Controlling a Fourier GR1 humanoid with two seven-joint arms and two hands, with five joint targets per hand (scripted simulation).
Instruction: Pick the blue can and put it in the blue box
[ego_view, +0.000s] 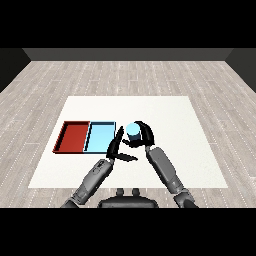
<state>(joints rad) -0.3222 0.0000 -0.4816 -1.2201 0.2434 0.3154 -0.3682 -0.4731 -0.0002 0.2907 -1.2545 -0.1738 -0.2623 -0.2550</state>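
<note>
The blue can (133, 131) stands upright just right of the light blue tray (99, 138), near the table's middle. My right hand (144, 135) curls round the can from the right and behind, fingers and thumb wrapped on its sides. Whether the can rests on the table or is lifted, I cannot tell. My left hand (116, 146) hangs just left of and below the can, at the blue tray's right edge, with its fingers straight and holding nothing.
The red tray (71, 136) lies directly left of the blue tray, sharing a wall with it. The white table (190, 150) spreads out to the right and toward the far edge. Both forearms come in from the bottom.
</note>
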